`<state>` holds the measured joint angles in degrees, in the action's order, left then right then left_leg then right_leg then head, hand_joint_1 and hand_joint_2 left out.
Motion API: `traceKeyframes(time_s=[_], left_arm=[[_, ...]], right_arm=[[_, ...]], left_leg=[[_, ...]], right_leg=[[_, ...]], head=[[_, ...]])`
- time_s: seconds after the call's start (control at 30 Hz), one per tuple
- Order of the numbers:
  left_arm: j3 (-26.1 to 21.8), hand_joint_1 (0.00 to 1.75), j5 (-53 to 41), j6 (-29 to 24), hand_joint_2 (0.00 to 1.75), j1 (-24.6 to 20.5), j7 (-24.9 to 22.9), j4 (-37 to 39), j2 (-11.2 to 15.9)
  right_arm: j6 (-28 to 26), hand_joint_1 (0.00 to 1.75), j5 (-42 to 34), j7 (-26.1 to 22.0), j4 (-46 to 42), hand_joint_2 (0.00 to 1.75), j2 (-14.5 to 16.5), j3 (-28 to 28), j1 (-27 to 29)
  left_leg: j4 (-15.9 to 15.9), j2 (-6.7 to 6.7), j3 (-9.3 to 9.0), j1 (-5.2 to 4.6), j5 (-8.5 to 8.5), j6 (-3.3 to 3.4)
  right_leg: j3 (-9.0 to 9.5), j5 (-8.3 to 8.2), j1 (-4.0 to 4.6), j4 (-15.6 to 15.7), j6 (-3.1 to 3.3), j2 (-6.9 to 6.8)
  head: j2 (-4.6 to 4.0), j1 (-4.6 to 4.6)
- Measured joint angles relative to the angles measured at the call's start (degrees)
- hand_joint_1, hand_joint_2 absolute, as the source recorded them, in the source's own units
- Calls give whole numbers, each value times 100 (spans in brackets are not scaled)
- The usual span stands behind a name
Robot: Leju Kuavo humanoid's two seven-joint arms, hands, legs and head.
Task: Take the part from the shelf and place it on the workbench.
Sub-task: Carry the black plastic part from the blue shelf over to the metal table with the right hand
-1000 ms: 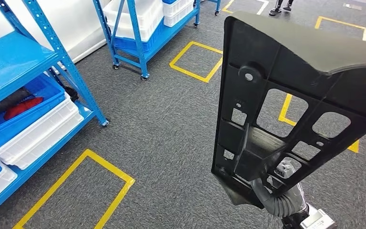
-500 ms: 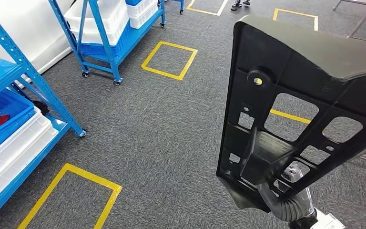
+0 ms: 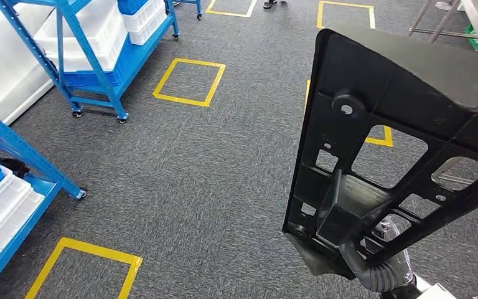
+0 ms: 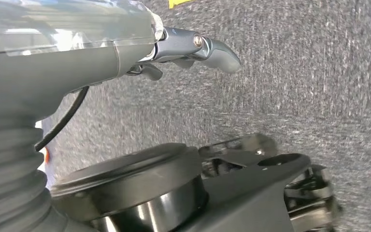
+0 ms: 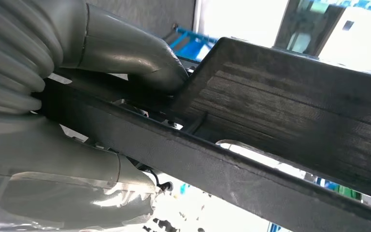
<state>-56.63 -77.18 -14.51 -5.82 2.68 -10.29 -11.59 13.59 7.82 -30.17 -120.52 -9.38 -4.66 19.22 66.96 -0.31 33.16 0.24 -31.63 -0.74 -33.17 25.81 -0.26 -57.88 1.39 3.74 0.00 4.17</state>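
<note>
**Big black bracket held up in the right robot hand, shelves off to the left**

So the large black plastic panel with cut-out windows and ribs (image 3: 398,143) takes up most of the right side of the head view, standing more or less upright and tilted a bit, its wide end near the upper right of the frame and its narrow end down at the bottom right. The right robot hand (image 3: 379,265) has it by that lower end; in the right wrist view the grey thumb (image 5: 135,58) is pressed onto the panel's edge (image 5: 280,125), so that hand is clamped on the panel.

The left robot hand (image 4: 193,48) hangs over the grey carpet floor (image 4: 319,72), fingers loosely apart and nothing in them.

Around it: grey carpet (image 3: 211,174) with yellow tape squares, one at upper centre (image 3: 188,81) and one at the lower left (image 3: 81,268). A blue metal shelf rack on castors (image 3: 93,68) sits in the upper left holding white plastic bins (image 3: 93,31). Another blue rack (image 3: 12,156) is at the left edge with white bins (image 3: 0,212) on its low level.
</note>
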Motion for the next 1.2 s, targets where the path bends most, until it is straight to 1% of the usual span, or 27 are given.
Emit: traceKeyframes(time_s=[0.03, 0.07, 0.1, 0.13, 0.33, 0.37, 0.43, 0.47, 0.53, 0.57, 0.6, 0.63, 0.7, 0.73, 0.77, 0.83, 0.87, 0.9, 0.93, 0.97, 1.0, 1.03, 1.07, 1.1, 1.13, 1.17, 1.2], left_arm=[[0, 0, -8, 0, 175, 13, -1, 0, 3], [0, 0, -13, -1, 175, 26, -2, 1, 5], [0, 0, -14, -1, 175, 38, -2, 1, 8], [0, 0, -15, -2, 175, 43, -2, 1, 9], [0, 0, -18, -1, 175, 47, -2, 1, 9], [1, 0, -21, 1, 175, 47, -3, 0, 10], [1, 0, -39, 2, 175, 46, -3, 0, 13], [3, 0, -51, 7, 175, 46, -6, 0, 14], [8, 0, -55, 18, 175, 55, -14, 0, 20], [11, 0, -46, 23, 175, 57, -16, 0, 22], [11, 0, -34, 22, 175, 60, -15, 0, 25], [11, 0, -27, 21, 175, 57, -12, 0, 24], [11, 0, -21, 19, 175, 53, -4, 0, 20], [11, 0, -19, 20, 175, 51, -2, 0, 18], [11, 0, -16, 20, 175, 49, -2, 0, 15], [11, 0, -11, 20, 175, 38, -3, 0, 13], [11, 0, -8, 19, 175, 33, -3, 0, 13], [11, 0, -5, 17, 175, 30, -3, 0, 13], [10, 0, 4, 15, 175, 31, 1, 0, 13], [7, 0, 17, 13, 175, 30, 5, 0, 12], [4, 0, 31, 11, 175, 23, 10, 0, 12], [2, 0, 43, 10, 175, 12, 15, 0, 12], [0, 0, 48, 8, 175, 0, 16, 0, 12], [0, 0, 48, 7, 175, -6, 15, 0, 12], [-1, 0, 47, 3, 175, -2, 9, 0, 12], [-1, 0, 46, -1, 175, 13, 3, 0, 13], [-3, 0, 46, -4, 175, 29, -5, 0, 14]], right_arm=[[-3, 175, 0, -9, -1, 175, 0, 0, 5], [-5, 175, 0, -15, -1, 175, 0, 0, 7], [-5, 175, 0, -19, -2, 175, 0, 0, 7], [-6, 175, 0, -21, -2, 175, 0, 0, 6], [-7, 175, 2, -22, -2, 175, 0, 0, 5], [-7, 175, 3, -22, -4, 175, 1, 0, 8], [-8, 175, 14, -24, -18, 175, 2, 0, 37], [-9, 175, 23, -24, -37, 175, 2, 1, 63], [-5, 175, 38, -24, -68, 175, 2, 2, 115], [1, 175, 41, -25, -79, 175, 2, 3, 130], [7, 175, 40, -27, -79, 175, 2, 4, 136], [11, 175, 39, -30, -79, 175, 2, 5, 135], [13, 175, 38, -36, -79, 175, 2, 9, 124], [13, 175, 37, -39, -80, 175, 3, 11, 119], [13, 175, 36, -42, -81, 175, 3, 13, 115], [13, 175, 36, -45, -85, 175, 4, 16, 118], [12, 175, 36, -45, -89, 175, 4, 16, 118], [11, 175, 36, -46, -94, 175, 4, 17, 112], [13, 175, 34, -47, -99, 175, 4, 19, 106], [14, 175, 33, -48, -102, 175, 4, 20, 98], [18, 175, 32, -48, -102, 175, 4, 21, 92], [24, 175, 30, -48, -102, 175, 4, 21, 90], [32, 175, 26, -48, -102, 175, 5, 22, 89], [43, 175, 22, -48, -102, 175, 5, 23, 86], [54, 175, 16, -48, -102, 175, 6, 23, 82], [65, 175, 11, -48, -102, 175, 7, 25, 77], [73, 175, 8, -48, -102, 175, 7, 26, 67]], left_leg=[[-399, -137, -161, 2, 190, 26], [-710, -271, -283, 5, 313, 46], [-874, -387, -339, 9, 353, 59], [-917, -461, -348, 12, 338, 64], [-972, -447, -365, 16, 324, 62], [-977, -431, -367, 11, 315, 62], [-971, -373, -359, -15, 301, 90], [-1010, -275, -378, -20, 327, 134], [-1093, 15, -421, -28, 364, 211], [-1128, 170, -445, -28, 374, 236], [-1124, 264, -457, -33, 354, 229], [-1118, 321, -477, -31, 332, 214], [-1099, 411, -516, -47, 277, 162], [-1090, 449, -532, -57, 251, 131], [-1088, 487, -546, -66, 232, 101], [-1083, 549, -568, -64, 194, 46], [-1029, 500, -556, -53, 143, 17], [-868, 405, -493, -44, 35, -9], [-576, 281, -362, -30, -129, -31], [-183, 168, -179, -22, -315, -44], [234, 115, 29, -18, -483, -52], [553, 96, 198, -15, -567, -57], [675, 90, 279, -14, -532, -56], [564, 82, 253, -13, -382, -47], [244, 48, 132, -8, -144, -34], [-163, -50, -29, -2, 88, -14], [-534, -161, -175, 6, 252, 3]], right_leg=[[1, 1, 5, -13, -12, 73], [-7, 2, 9, -29, -26, 128], [-20, 2, 13, -42, -39, 162], [-34, 1, 18, -54, -50, 179], [-61, -6, 3, -61, -66, 216], [-76, -14, -11, -59, -78, 235], [-103, -31, -43, -38, -136, 304], [-220, 103, -48, -257, -184, 178], [-629, 468, -70, -1076, -287, -138], [-782, 588, -83, -1399, -327, -323], [-758, 505, -100, -1372, -347, -363], [-561, 308, -106, -1014, -351, -418], [-167, 65, -76, -297, -307, -613], [-63, 28, -52, -100, -269, -671], [-36, 48, -26, -35, -228, -685], [-48, 43, -21, -23, -162, -575], [-42, 38, -32, -8, -129, -524], [-33, 30, -45, 10, -93, -475], [-22, 25, -57, 24, -61, -426], [-18, 29, -48, 24, -40, -378], [-15, 33, -40, 22, -26, -329], [-8, 37, -33, 20, -20, -271], [2, 41, -29, 19, -18, -209], [17, 45, -27, 16, -21, -137], [35, 51, -28, 12, -27, -60], [46, 57, -32, 6, -39, 12], [44, 63, -28, -12, -60, 82]], head=[[0, 0], [0, 0], [0, 0], [0, 0], [0, 1], [0, 1], [0, 1], [0, 0], [0, 0], [0, 0], [0, 0], [0, 0], [0, 0], [0, 0], [0, 0], [0, 0], [0, 0], [0, 0], [0, 0], [0, 0], [0, 0], [0, 0], [0, 0], [0, 0], [0, 0], [0, 0], [0, 0]])
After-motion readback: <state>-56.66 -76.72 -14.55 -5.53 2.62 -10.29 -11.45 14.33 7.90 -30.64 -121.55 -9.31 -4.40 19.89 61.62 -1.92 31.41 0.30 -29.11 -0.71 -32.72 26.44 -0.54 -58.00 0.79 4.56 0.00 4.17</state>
